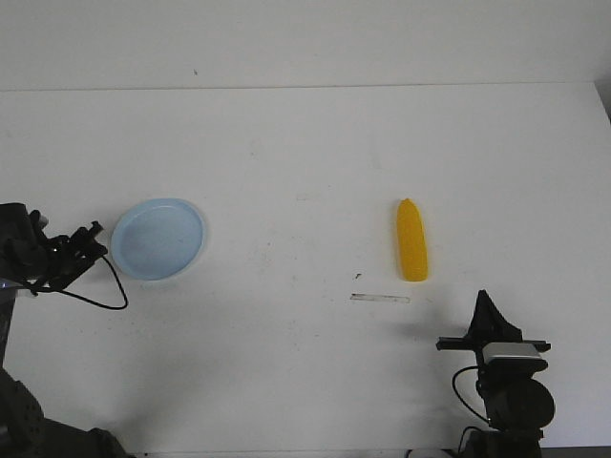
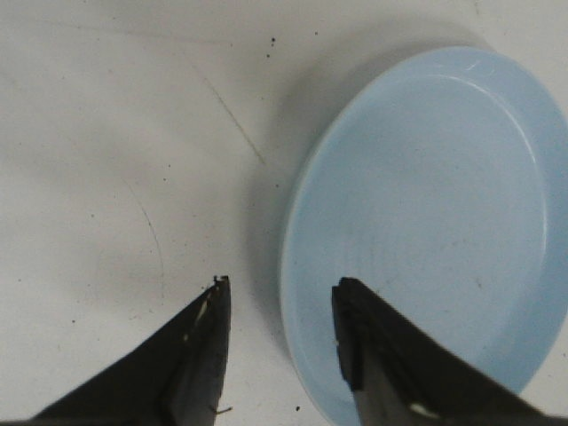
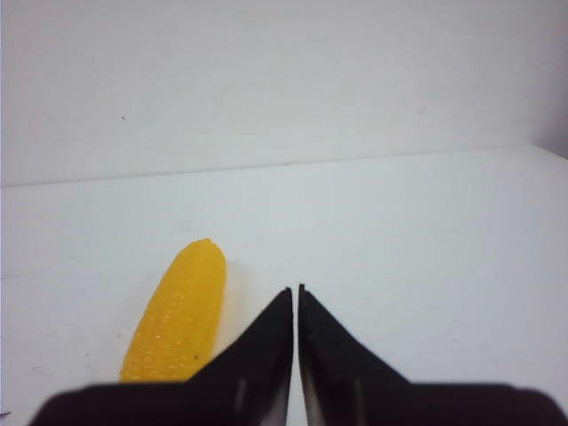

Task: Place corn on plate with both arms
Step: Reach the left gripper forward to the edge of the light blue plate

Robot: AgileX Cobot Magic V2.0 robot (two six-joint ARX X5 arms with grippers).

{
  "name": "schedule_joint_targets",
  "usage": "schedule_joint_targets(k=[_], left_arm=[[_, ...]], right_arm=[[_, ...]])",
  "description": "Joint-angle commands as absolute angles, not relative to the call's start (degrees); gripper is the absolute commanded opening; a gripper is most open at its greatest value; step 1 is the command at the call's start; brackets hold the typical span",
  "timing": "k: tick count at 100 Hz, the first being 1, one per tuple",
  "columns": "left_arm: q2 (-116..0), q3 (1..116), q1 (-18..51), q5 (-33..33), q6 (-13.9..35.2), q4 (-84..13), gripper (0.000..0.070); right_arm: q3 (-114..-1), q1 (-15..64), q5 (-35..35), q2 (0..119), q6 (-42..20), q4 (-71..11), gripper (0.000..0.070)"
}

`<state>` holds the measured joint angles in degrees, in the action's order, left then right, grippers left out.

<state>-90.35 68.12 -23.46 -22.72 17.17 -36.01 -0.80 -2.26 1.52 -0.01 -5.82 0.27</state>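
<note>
The corn (image 1: 412,240) lies on the white table (image 1: 305,153) right of centre, its length running near to far, alone and touching nothing. The plate (image 1: 158,239) sits well apart from it on the left side, bare. The left gripper (image 1: 94,239) hovers just left of the plate, pointing toward it; in the left wrist view its fingers (image 2: 200,355) stand apart with a moderate gap, one over bare table and the other over the plate's rim (image 2: 293,293), gripping nothing. The right gripper (image 1: 483,303) is near the table's front edge, just to the near right of the corn and apart from it; in the right wrist view its fingers (image 3: 271,342) are pressed almost together, a thin slit between them, empty, with the corn (image 3: 177,311) beside them
</note>
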Motion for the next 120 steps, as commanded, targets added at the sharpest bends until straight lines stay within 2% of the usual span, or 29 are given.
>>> schedule_joint_targets(k=[1,81,86,94,101,114,120], left_arm=[[-91.72,69.04,-23.57,-23.18,16.29,-35.64,0.0249],[-99.37,69.01,-19.77,-23.22,15.68,-31.05,0.0238],[-99.37,69.01,-19.7,-23.2,15.68,-31.03,0.0225],[-99.37,69.01,-19.51,-23.2,15.66,-30.89,0.0153],[-99.37,69.01,-19.51,-23.2,15.66,-30.74,0.0118],[-99.37,69.01,-19.35,-23.2,15.66,-30.55,0.0102],[-99.37,69.01,-19.31,-23.2,15.66,-30.52,0.0033]], right_arm=[[-0.73,-2.26,1.52,0.08,-5.91,0.84,0.0009],[-0.73,-2.26,1.52,0.08,-5.91,0.84,0.0009],[-0.73,-2.26,1.52,0.08,-5.91,0.84,0.0009],[-0.73,-2.26,1.5,0.08,-5.91,0.84,0.0009],[-0.73,-2.26,1.52,0.08,-5.91,0.84,0.0009],[-0.73,-2.26,1.52,0.08,-5.91,0.84,0.0009],[-0.73,-2.26,1.52,0.08,-5.91,0.84,0.0009]])
